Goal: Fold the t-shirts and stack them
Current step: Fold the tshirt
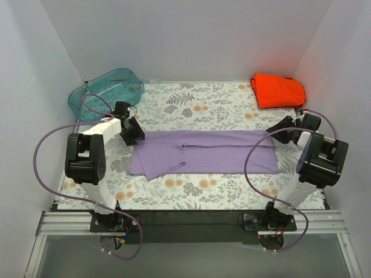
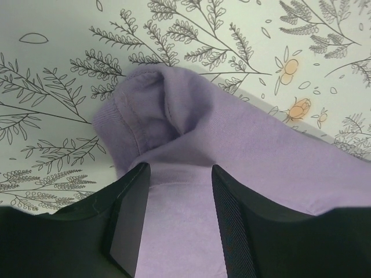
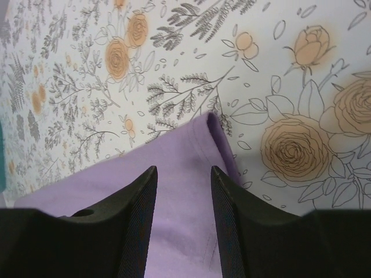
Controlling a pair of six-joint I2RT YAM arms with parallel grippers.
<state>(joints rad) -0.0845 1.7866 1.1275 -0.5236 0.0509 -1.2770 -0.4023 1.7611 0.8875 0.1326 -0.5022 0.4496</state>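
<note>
Your left claw (image 2: 179, 169) sits at the left end of the purple shirt (image 1: 208, 153). Its fingers are spread, with cloth showing between them, and the corner just ahead is bunched into a small hump. Your right claw (image 3: 182, 169) is likewise open over the shirt's right corner. It's hard to tell whether either claw's tips press on the fabric. The purple shirt lies as a long folded band across the middle of the flowered bench (image 1: 220, 107). The orange shirt (image 1: 277, 91) rests folded in the far right corner, well apart from it. A teal tub (image 1: 78, 101) sits at the far left.
</note>
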